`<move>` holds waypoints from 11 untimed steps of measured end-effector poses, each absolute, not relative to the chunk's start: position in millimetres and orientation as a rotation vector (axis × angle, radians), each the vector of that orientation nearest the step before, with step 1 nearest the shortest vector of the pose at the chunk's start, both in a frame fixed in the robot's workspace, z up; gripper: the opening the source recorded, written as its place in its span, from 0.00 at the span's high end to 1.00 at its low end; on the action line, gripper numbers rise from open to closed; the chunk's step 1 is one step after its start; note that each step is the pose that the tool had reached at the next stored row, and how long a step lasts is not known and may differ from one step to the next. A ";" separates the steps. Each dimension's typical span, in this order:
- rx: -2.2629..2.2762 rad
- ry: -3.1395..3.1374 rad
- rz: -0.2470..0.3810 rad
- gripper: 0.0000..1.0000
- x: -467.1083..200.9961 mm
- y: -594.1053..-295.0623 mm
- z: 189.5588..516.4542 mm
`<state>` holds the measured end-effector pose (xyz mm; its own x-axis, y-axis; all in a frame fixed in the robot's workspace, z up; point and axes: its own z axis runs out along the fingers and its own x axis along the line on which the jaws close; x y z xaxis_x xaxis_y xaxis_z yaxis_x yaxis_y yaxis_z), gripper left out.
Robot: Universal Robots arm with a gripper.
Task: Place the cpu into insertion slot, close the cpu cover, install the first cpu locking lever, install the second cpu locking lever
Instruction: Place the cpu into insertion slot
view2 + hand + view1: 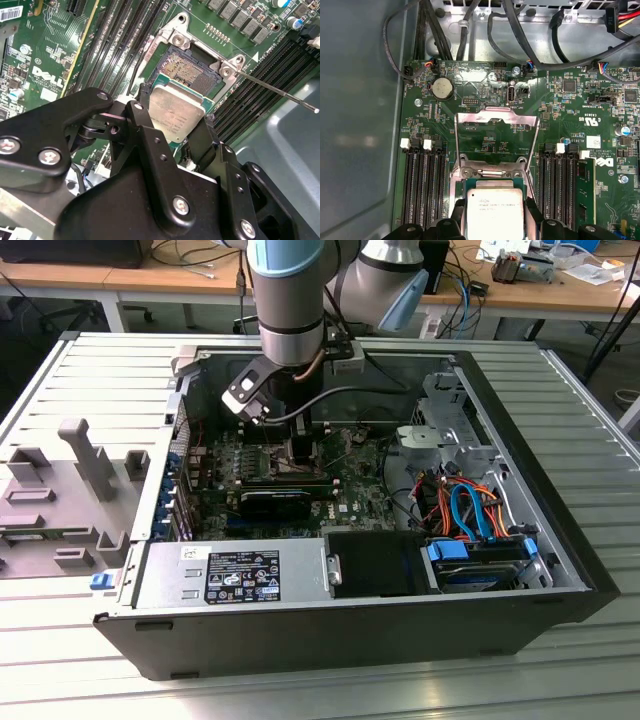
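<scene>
Two black fingers (145, 140) of the single gripper (170, 120) are clamped on opposite edges of one cpu (177, 115), seen in both wrist views with its silvery lid facing up. The chip sits over the near part of the one insertion slot (192, 75), whose pin field lies uncovered just beyond it; whether chip and socket touch cannot be judged. One thin locking lever (275, 90) slants away from a socket corner. Beyond the socket, in the first wrist view, the one cpu cover (497, 116) stands open and tilted up, its central cut-out framing the green motherboard (485, 95). Two banks of long black memory slots (422, 185) flank the socket, one per side, with four white latch tabs (426, 145) at their far ends. Farther off lie one round coin cell (441, 88) and several dark cables (432, 30). In the exterior view, one arm (290, 300) reaches down into one open computer case (350, 635) lying on a ribbed metal table (100, 380). One labelled silvery box (240, 575) occupies the case's near side, and one grey perforated drive cage (445, 425) sits farther back, toward the exterior view's right.
</scene>
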<state>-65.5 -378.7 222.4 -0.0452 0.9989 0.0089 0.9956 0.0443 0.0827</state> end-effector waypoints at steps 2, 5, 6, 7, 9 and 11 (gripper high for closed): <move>2.135 2.233 0.102 0.45 -66.1 -378.7 221.8; 2.135 2.233 0.102 0.45 -67.1 -378.6 220.5; 2.135 2.233 0.102 0.45 -67.6 -378.6 219.6; 2.135 2.233 0.102 0.45 -67.9 -378.6 218.7; 2.135 2.233 0.102 0.45 -68.4 -378.6 217.1; 2.135 2.233 0.102 0.45 -68.8 -378.7 216.0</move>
